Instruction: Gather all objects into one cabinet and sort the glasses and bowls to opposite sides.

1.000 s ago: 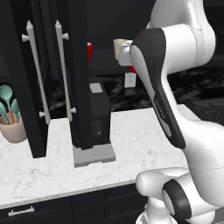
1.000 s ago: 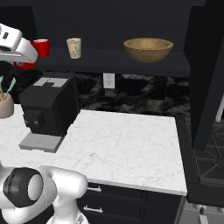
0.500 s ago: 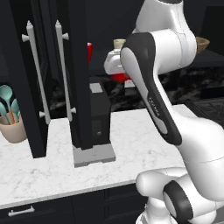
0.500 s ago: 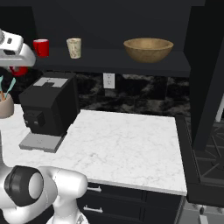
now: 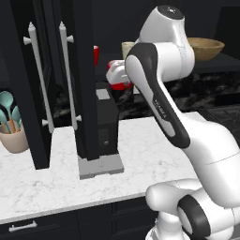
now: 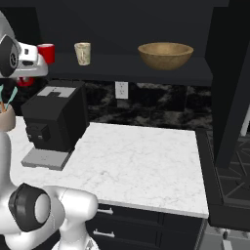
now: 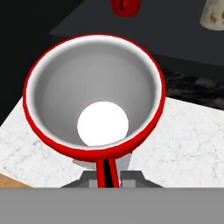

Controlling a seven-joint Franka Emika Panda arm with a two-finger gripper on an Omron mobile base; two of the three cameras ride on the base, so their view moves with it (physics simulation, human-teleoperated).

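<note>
No readable brand or text; cream mug (image 6: 82, 52) has a faint mark, too small to read. Held red cup (image 7: 94, 97) fills hand view centre, white inside, jaws clenched on its handle at bottom. In left base view it sits upper centre by the arm (image 5: 159, 89), just above the black coffee machine (image 5: 106, 123). Second red cup (image 6: 46, 52), mug & wooden bowl (image 6: 165, 54) on cabinet shelf (image 6: 146, 69), top of right base view. Cabinet doors (image 5: 51, 79) open at left, utensil pot (image 5: 14, 126) on marble surface (image 6: 141, 166) beside them
</note>
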